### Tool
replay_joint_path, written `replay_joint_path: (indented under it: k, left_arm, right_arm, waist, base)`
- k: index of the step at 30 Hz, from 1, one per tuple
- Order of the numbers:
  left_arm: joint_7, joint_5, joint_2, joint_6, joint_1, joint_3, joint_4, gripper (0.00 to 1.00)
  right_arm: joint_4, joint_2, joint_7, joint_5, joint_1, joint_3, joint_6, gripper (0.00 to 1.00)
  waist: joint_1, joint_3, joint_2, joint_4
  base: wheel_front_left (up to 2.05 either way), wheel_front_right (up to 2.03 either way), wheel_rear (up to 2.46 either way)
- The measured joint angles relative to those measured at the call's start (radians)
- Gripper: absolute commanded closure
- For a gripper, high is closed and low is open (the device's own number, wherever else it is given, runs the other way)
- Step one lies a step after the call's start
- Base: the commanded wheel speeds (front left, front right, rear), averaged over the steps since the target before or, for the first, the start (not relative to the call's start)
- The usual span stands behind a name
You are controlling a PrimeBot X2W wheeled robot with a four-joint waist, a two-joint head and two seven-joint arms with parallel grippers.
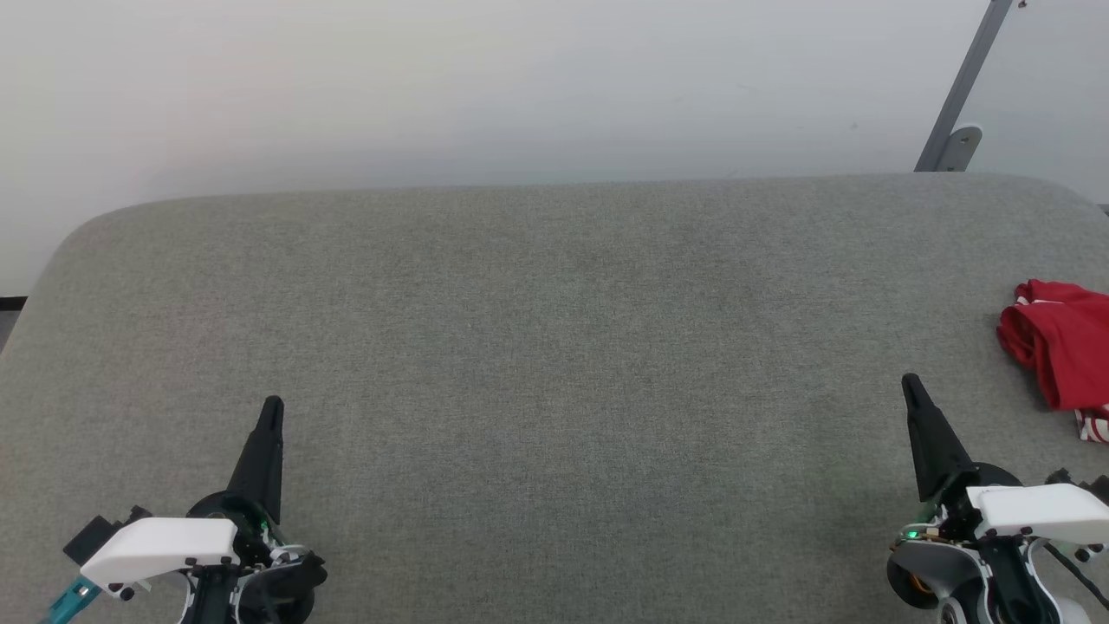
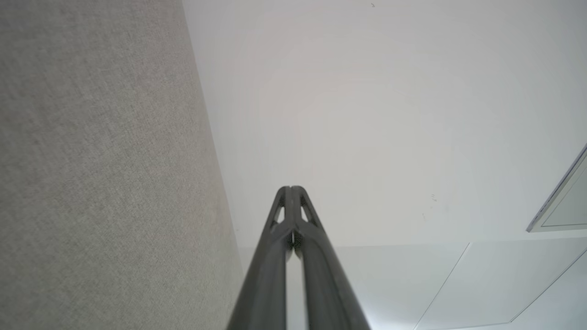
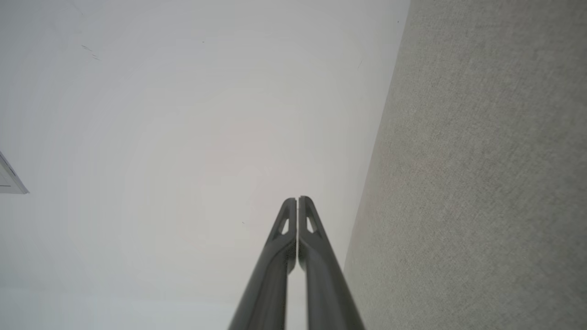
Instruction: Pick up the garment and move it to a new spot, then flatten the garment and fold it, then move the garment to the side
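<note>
**tabletop_tom:** Quick one: where's the red soft-fabric jersey shirt [image 1: 1059, 347] to be found relative to the jaws? And is anything being gripped?

**foldbot_fan:** Nothing's gripped. The left jaws are clenched tight, the long dark fingers [image 2: 268, 275] pressed together right up to the tips. Same story for the right jaws, with the right-side fingers [image 3: 321, 284] pinched flat against each other. The shirt is bunched up in a heap on the grey fabric-covered counter [image 1: 554, 347]. It's off to the outer side of the right jaws and a bit beyond their tips: near, but not touched. A strip of red-and-white striped trim [image 1: 1093, 426] is poked out at the heap's near end, but the plain red fold on the heap's left side is the part closest to the right jaws.

**tabletop_tom:** And from the left jaws?

**foldbot_fan:** Well apart. The right jaws and a wide stretch of counter are set between them and the shirt. Part of the heap is cut off by the edge of the head view, so no print can be made out. Both jaws are pointed across the counter toward a plain white wall [image 1: 433, 87]. A slanted grey metal bar [image 1: 963, 82] is seen against that wall, far beyond the right jaws' tips.
</note>
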Motion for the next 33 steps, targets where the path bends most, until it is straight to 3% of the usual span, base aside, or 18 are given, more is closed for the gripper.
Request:
replay_joint_path:
  k: [33]
  left_arm:
    - [0.003, 0.002, -0.003, 0.000, 0.000, 0.004, 0.000, 1.00]
  right_arm:
    - [0.000, 0.000, 0.000, 0.000, 0.000, 0.000, 0.000, 1.00]
  waist:
    - [0.0000, 0.000, 0.0000, 0.000]
  base:
    - [0.00, 0.00, 0.00]
